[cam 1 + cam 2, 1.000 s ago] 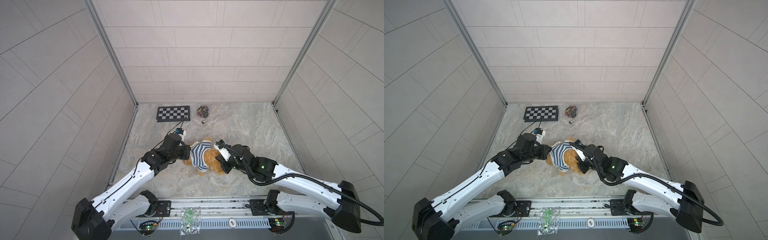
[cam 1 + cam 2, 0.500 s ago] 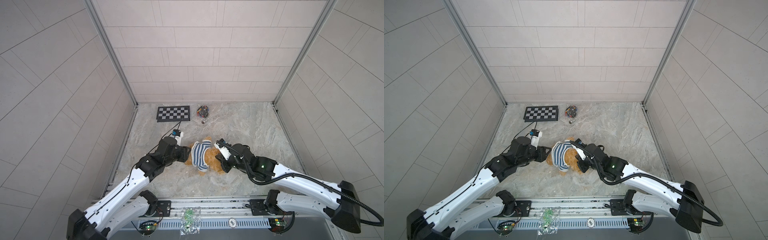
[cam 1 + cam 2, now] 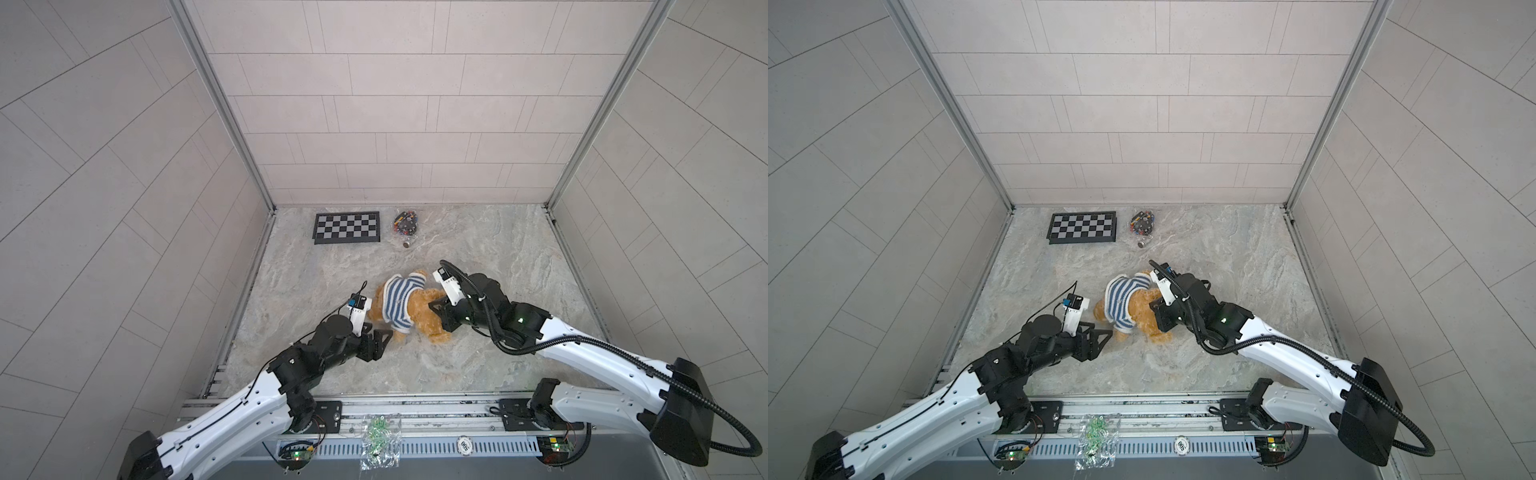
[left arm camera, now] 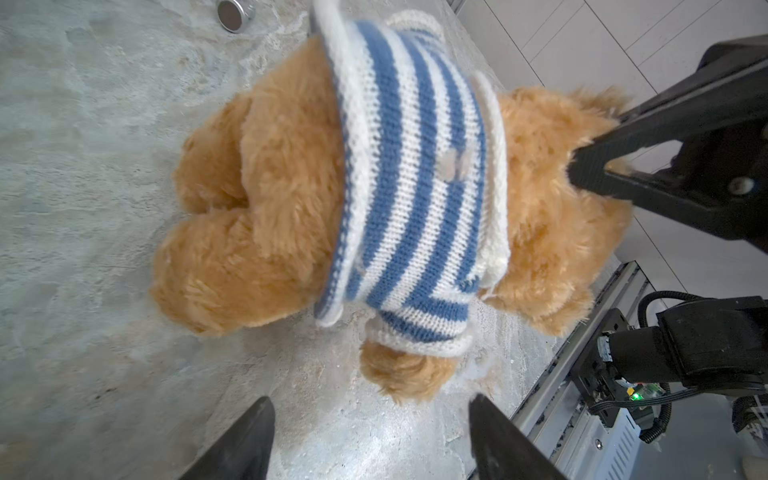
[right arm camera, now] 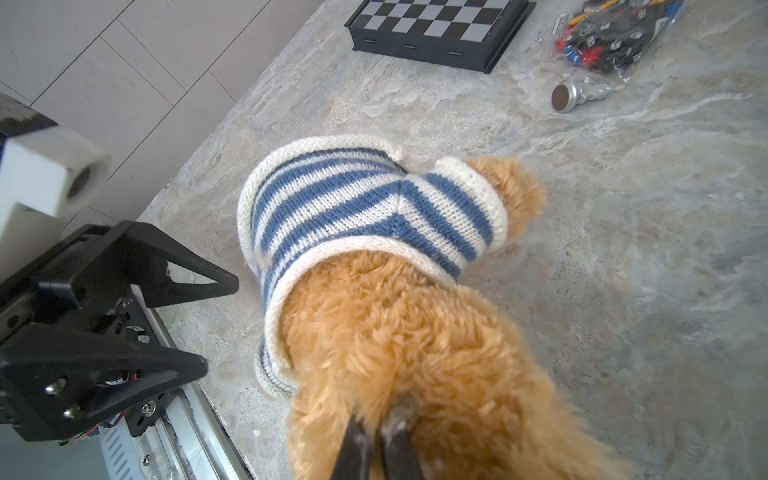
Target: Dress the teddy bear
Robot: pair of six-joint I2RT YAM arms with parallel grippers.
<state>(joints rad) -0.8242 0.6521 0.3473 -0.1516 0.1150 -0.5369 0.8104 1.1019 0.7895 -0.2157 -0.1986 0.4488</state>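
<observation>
**Top views.** The teddy bear (image 3: 422, 318) is shown lying near the centre of the marble table (image 3: 498, 257), with a striped shirt (image 3: 397, 301) drawn over its torso. The L gripper (image 3: 380, 343) is set at the bear's 7 o'clock, jaws spread, nothing betw. them, tips just beside a sleeve. The R gripper (image 3: 438, 318) is buried in fur at 3 o'clock. A chessboard (image 3: 1081, 227) at 11 o'clock and a bag of small parts (image 3: 1142, 222) at 12 are kept along the back edge, well apart from the bear. Bare marble is left from 1 to 2 o'clock, out to the R wall. Less room is left toward the L wall and the front rail (image 3: 415, 405).

**L wrist view.** The L gripper (image 4: 371, 409) is seen wide apart over bare marble, a paw just beyond the tips. The shirt hem is flared off the legs. The R gripper (image 4: 582, 166) is closed on fur at the head end.

**R wrist view.** The R gripper (image 5: 380, 432) is seen pinched together on the bear's fur. The L gripper (image 5: 216, 328) is held open by the table's front edge. A metal cylinder (image 5: 573, 97) is seen lying beside the bag.
</observation>
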